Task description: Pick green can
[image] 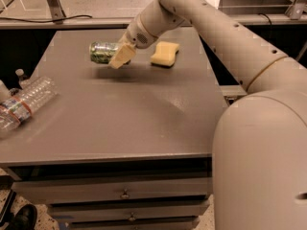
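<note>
The green can (100, 52), green and white with silver ends, lies sideways in my gripper (116, 55) over the far left part of the grey table (144, 119). The gripper is shut on the can's right end, with one tan finger (121, 56) across its front. The can hangs a little above the tabletop, and its shadow falls on the surface below it. My arm reaches in from the right, over the table's back edge.
A yellow sponge (165, 53) lies just right of the gripper. A clear plastic bottle (24, 102) with a red-banded label lies at the table's left edge. Drawers (124, 193) run under the front edge. A rail and a cable run behind the table.
</note>
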### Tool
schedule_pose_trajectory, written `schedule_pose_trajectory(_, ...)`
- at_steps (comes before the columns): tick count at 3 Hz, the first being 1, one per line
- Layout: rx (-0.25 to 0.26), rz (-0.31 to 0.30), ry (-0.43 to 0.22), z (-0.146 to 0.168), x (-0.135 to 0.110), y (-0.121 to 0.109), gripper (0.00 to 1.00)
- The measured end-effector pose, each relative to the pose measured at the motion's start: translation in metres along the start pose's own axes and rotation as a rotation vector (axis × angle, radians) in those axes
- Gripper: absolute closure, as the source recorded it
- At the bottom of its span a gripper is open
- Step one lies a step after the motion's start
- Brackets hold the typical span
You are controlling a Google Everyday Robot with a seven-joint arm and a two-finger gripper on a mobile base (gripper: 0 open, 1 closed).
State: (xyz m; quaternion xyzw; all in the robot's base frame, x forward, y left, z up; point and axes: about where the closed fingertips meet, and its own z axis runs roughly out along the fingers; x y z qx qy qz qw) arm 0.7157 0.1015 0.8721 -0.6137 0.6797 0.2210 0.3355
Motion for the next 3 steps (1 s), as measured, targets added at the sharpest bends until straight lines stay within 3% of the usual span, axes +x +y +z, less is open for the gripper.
schedule_pose_trajectory(1, -0.042, 0.036, -0.063, -0.041, -0.004, 0.025, 1.0)
schedule_pose_trajectory(2, -0.059, 0.036, -0.109, -0.083, -0.009, 0.047, 1.0)
schedule_pose_trajectory(3, -0.06, 0.035, -0.121, -0.095, -0.011, 0.052, 1.0)
